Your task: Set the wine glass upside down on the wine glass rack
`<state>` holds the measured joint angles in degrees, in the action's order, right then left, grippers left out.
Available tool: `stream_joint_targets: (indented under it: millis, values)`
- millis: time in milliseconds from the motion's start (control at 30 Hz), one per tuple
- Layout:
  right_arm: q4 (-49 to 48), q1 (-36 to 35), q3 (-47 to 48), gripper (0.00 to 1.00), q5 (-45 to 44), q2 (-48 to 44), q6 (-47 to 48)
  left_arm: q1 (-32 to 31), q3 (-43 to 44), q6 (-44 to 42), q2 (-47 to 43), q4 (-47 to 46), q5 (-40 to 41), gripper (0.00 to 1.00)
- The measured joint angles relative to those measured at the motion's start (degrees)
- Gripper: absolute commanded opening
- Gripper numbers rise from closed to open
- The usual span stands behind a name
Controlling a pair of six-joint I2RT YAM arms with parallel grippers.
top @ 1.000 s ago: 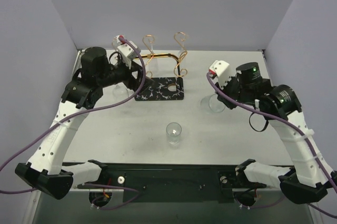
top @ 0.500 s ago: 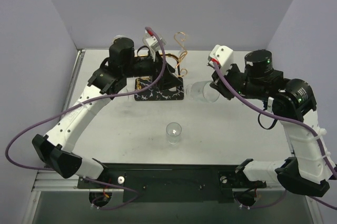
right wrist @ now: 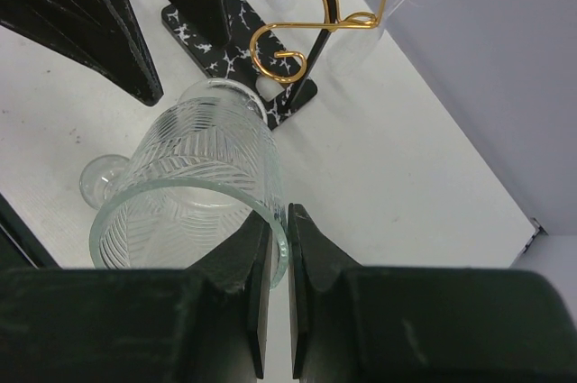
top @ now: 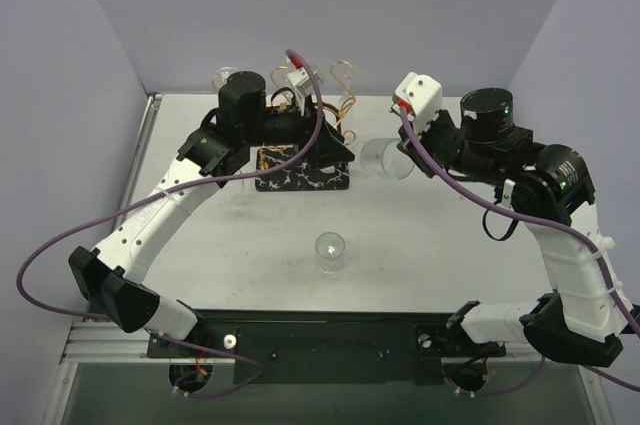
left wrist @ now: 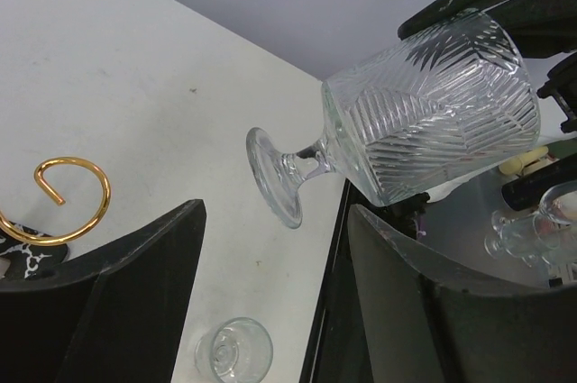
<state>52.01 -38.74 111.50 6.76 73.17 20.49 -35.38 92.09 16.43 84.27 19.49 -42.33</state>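
Pos: wine glass (right wrist: 194, 189) is off the table (top: 230, 235), tipped on its side, foot toward L gripper (left wrist: 275, 212), just right of the rack (top: 300, 177).
R gripper (right wrist: 278, 221): 2 fingers pinch the rim wall, 1 inside, 1 outside.
L fingers (left wrist: 126, 284) spread, holding nothing.
Judgement: thick ribbed glass, so stiff, prob. fairly heavy, slick, breakable. Rim pinch looks marginal. Better hold for L is the stem, just above the foot, before inverting onto rack.
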Motion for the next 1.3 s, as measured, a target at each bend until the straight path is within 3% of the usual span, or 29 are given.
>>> stream_joint_targets:
  millis: [467,1300]
  values:
    - [-0.8,-0.4,1.9,0.00,-1.4,0.1,-0.4,-1.0,-0.3,1.2,1.0,-0.5,-0.2,0.65]
    - [-0.8,-0.4,2.2,0.00,-1.4,0.5,-1.0,-2.2,-0.3,2.8,3.8,-1.6,-0.2,0.48]
